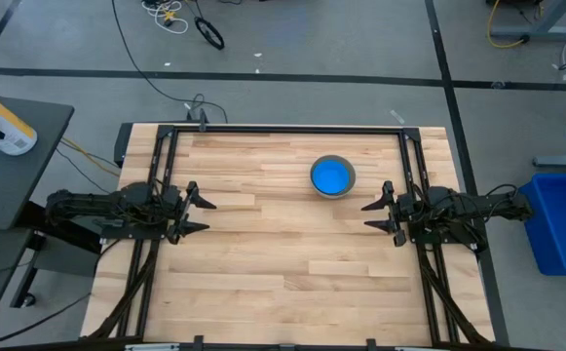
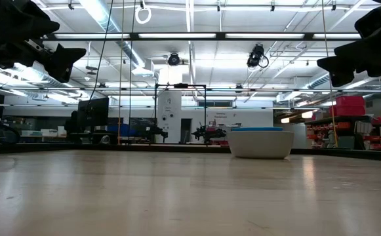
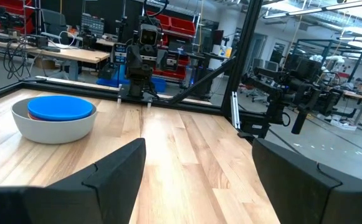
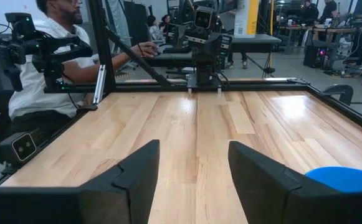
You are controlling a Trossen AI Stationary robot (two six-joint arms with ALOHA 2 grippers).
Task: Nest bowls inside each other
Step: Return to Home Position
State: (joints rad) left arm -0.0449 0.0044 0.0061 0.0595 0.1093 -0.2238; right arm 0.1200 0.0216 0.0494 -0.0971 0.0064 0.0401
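Note:
A grey bowl (image 1: 332, 176) stands upright on its base on the wooden table, right of the middle and toward the far edge. A light blue bowl (image 3: 61, 106) sits nested inside it, with a sliver of red showing under the blue rim in the left wrist view. The stack also shows in the low view as a pale bowl (image 2: 261, 143). My left gripper (image 1: 207, 216) is open at the table's left side, pointing level toward the right. My right gripper (image 1: 366, 216) is open at the right side, pointing level toward the left, with the bowls a little beyond it toward the far edge. Neither holds anything.
A black frame (image 1: 283, 130) runs along the table's far edge and sides. A person (image 4: 50, 56) sits beyond the table's left side. A blue bin (image 1: 560, 219) stands on the floor to the right, and a bottle (image 1: 0, 122) stands on a grey side table at the left.

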